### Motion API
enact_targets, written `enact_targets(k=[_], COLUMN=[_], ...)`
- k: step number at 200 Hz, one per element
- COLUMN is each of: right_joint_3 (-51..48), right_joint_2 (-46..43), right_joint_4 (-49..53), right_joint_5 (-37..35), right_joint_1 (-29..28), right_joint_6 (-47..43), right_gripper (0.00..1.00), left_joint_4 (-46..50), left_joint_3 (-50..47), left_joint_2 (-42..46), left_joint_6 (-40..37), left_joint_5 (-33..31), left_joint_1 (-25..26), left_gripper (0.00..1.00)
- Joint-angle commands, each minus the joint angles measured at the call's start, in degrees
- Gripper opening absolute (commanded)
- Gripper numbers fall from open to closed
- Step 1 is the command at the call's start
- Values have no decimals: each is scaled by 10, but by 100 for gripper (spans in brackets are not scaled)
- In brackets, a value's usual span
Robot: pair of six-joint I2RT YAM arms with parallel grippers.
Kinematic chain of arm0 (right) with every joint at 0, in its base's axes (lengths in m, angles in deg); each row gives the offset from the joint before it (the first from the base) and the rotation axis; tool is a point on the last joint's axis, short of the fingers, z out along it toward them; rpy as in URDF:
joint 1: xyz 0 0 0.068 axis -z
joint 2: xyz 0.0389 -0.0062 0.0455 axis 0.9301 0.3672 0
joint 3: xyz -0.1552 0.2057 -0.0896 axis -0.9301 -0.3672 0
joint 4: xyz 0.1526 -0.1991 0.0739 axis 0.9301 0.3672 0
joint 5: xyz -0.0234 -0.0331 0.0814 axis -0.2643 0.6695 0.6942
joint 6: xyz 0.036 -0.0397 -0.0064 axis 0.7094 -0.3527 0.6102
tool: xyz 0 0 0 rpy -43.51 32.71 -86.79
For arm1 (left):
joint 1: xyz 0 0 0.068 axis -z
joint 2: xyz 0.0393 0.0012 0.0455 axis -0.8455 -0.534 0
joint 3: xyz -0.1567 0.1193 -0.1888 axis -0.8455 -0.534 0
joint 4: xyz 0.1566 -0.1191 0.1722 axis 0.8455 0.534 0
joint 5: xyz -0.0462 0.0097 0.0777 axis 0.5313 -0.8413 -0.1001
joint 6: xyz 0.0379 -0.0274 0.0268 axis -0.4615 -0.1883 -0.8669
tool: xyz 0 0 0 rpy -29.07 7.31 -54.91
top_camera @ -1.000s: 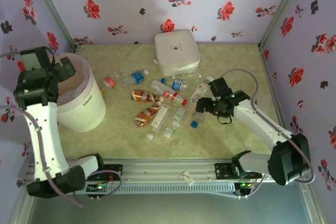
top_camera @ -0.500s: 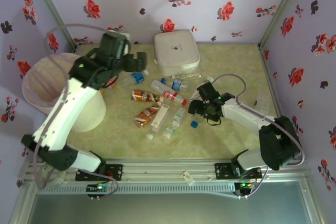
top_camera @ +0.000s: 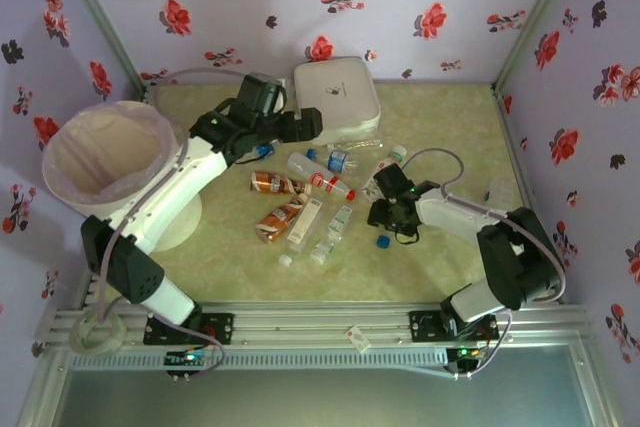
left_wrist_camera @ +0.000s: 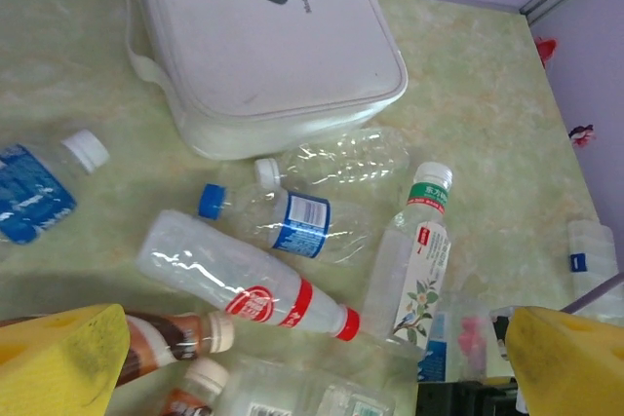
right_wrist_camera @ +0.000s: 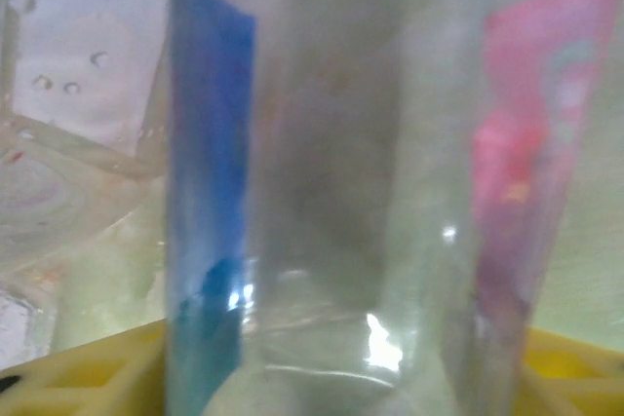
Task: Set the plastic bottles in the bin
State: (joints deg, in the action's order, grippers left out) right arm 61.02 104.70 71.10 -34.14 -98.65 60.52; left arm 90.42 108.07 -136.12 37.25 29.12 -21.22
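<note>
Left gripper (top_camera: 308, 124): wide open, hanging over the bottles (top_camera: 300, 202) beside the box (top_camera: 335, 97), probably lining up one to take.
Right gripper (top_camera: 383, 213): low on the counter (top_camera: 450, 127), fingers flanking a clear bottle (right_wrist_camera: 361, 192); I cannot tell whether it is clamped.
Bottles: scattered mid-counter.
Bin (top_camera: 100, 152): far left, well apart from them, mouth open for drops.

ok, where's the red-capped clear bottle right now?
In the top view the red-capped bottle lies flat mid-table, just nearer the arms than the blue-capped bottle and right of the brown-wrapped bottle.
</note>
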Motion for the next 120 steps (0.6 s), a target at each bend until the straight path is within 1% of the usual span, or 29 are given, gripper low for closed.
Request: enact_targets(k=[1,20,32,43,58,68,77,102,120], right_joint_3=[8,22,28,26,30,34,38,52,44], right_joint_2=[-44,-92,-124,-150,-172,-182,-190,-187,-186], right_joint_4=[43,77,80,58,32,21,2,-43,-123], right_joint_5=[-25,-33,-8,49,158,202,220,242,277], right_joint_1=[9,13,18,21,25,26,27,29,29], right_joint_6=[-27,-63,-105,-169,-270,-313,-332,-355,-353], right_gripper=[61,60,60,61,62,62,61,60,58], left_joint_4=[-76,-154,-200,-243,-288,-324,-348,-381,-377], left_joint_3=[-16,-59,-88,-106,-118,-130,-144,-174,-180], left_joint_2=[-11,-8,-10,-17,-28,-32,-32,-23,-26], left_joint_6=[52,107,143,167,185,200,211,228,219], left_joint_5=[45,99,133,172,231,262,272,270,271], left_joint_1=[4,4,4,4,4,5,5,12,25], left_gripper=[100,100,100,100,100,100,100,100,100])
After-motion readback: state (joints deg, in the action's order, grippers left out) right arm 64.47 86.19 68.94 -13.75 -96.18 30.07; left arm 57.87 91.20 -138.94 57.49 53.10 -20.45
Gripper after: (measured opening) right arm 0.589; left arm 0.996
